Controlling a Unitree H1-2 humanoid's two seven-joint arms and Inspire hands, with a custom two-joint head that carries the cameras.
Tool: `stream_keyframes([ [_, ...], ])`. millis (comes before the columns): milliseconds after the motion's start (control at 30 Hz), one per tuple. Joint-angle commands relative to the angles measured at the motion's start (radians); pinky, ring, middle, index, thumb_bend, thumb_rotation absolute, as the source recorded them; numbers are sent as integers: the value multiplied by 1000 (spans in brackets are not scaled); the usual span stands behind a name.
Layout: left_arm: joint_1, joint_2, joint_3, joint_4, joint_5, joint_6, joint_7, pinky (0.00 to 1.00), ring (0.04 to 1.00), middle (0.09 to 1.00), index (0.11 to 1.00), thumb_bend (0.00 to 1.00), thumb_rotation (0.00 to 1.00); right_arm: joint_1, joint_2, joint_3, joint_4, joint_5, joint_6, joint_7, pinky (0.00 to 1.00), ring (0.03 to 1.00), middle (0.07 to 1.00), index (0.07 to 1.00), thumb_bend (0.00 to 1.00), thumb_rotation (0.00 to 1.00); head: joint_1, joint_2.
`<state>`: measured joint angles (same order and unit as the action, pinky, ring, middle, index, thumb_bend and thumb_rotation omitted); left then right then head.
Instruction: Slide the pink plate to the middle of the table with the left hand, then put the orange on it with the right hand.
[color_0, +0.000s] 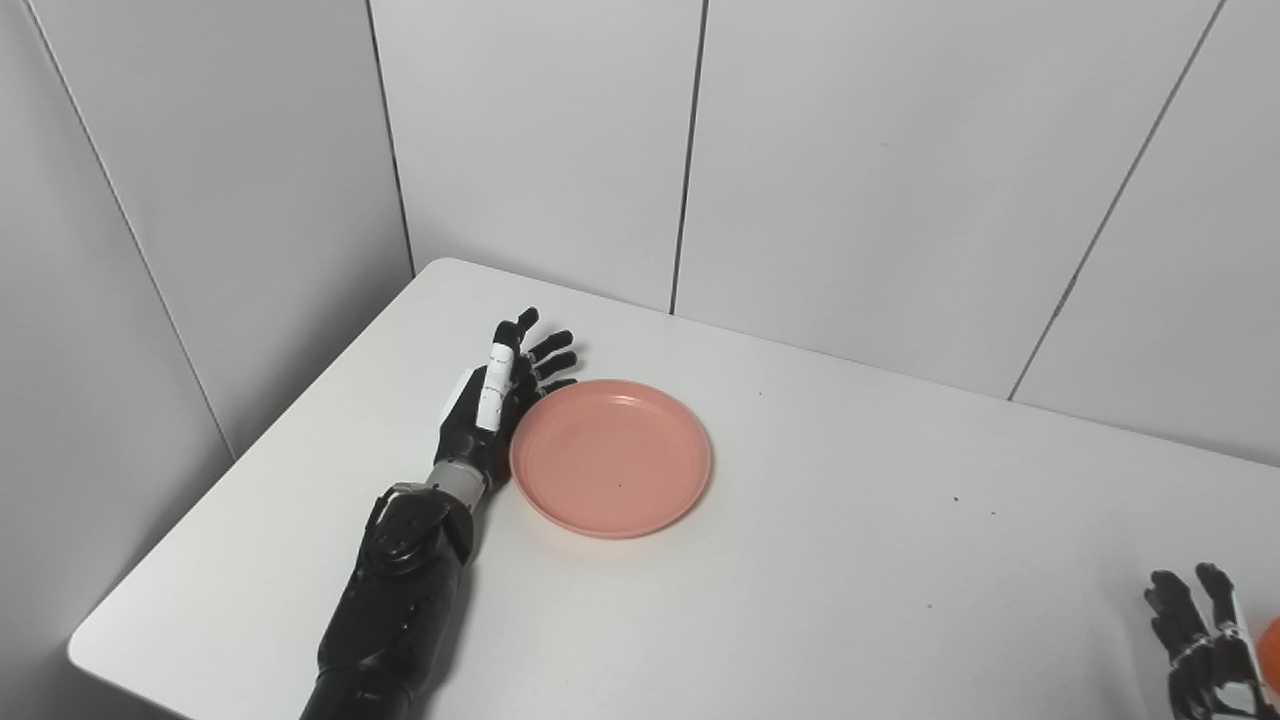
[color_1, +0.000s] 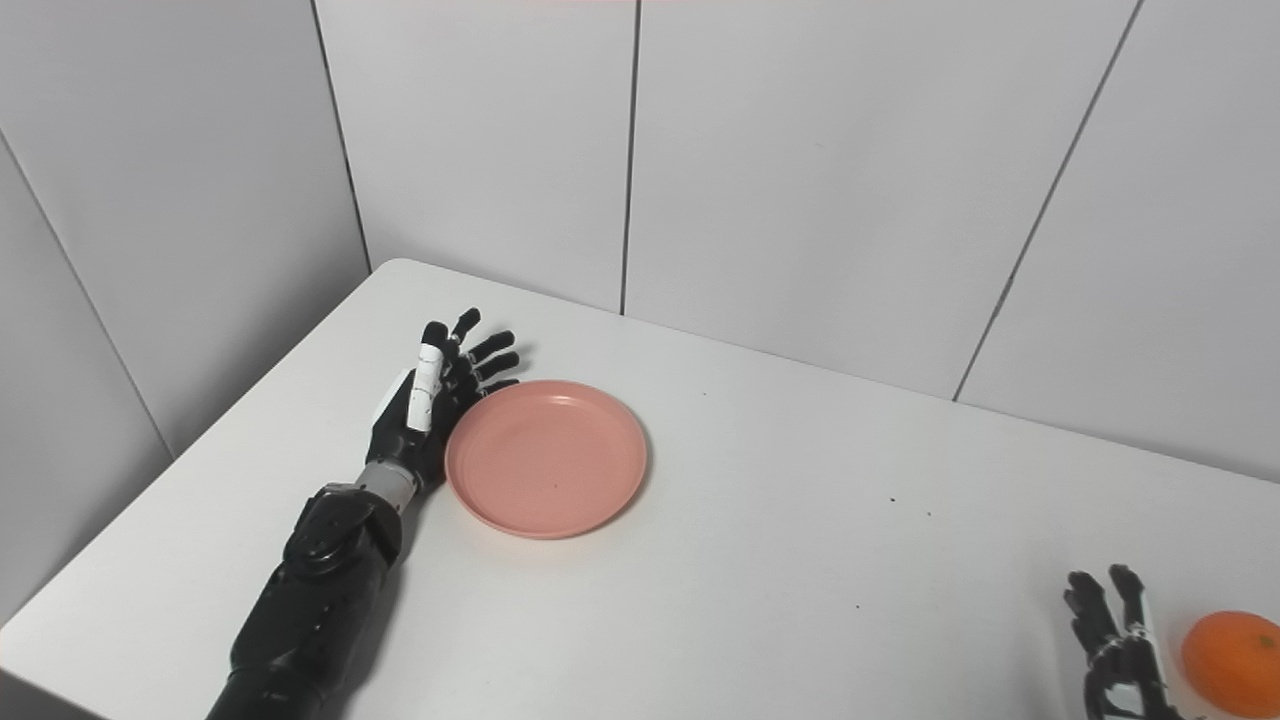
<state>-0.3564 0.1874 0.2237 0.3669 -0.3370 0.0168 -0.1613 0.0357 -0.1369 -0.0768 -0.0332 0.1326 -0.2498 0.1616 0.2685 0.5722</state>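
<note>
Plate-sliding step: left hand (color_0: 490, 405), spread edge-on against the pink plate (color_0: 611, 457) left of table (color_0: 800, 600) centre, should push low and steadily rightward; right hand (color_1: 1120, 650) waits, fingers apart, beside the orange (color_1: 1232, 662).

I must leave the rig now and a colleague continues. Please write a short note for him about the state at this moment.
Left hand: open, flat against the left rim of the pink plate, holding nothing.
Right hand: open near the table's right front, beside the orange, not holding it.
Done: nothing certain; the plate sits left of the table's middle.
Left: slide the plate to the middle, then set the orange on it.
</note>
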Motion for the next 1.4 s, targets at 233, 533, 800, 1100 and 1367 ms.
stream_keyframes([
  [233, 42, -41, -33, -29, -12, 98, -4, 843, 868, 891, 995, 1000, 967, 38, 35, 23, 39, 10, -3, -4, 991, 938, 912, 981, 885, 1000, -21, 14],
  [533, 61, -47, -52, -73, -15, 132, -1, 800, 861, 883, 992, 1000, 962, 36, 45, 29, 33, 0, -3, -11, 983, 932, 909, 972, 881, 1000, -82, 47],
  [800, 82, -52, -42, -117, -34, 167, 3, 786, 839, 865, 987, 1000, 968, 38, 79, 55, -15, -37, 52, -41, 973, 916, 886, 947, 916, 1000, -215, 99],
  [1100, 83, -73, -27, -136, -36, 200, 40, 835, 872, 873, 994, 1000, 948, 32, 128, 81, -57, -94, 99, -82, 931, 892, 872, 940, 948, 1000, -300, 134],
  [1367, 74, -80, -36, -146, -27, 222, 64, 808, 865, 881, 996, 1000, 971, 24, 147, 96, -80, -119, 132, -95, 944, 894, 875, 940, 939, 1000, -370, 153],
])
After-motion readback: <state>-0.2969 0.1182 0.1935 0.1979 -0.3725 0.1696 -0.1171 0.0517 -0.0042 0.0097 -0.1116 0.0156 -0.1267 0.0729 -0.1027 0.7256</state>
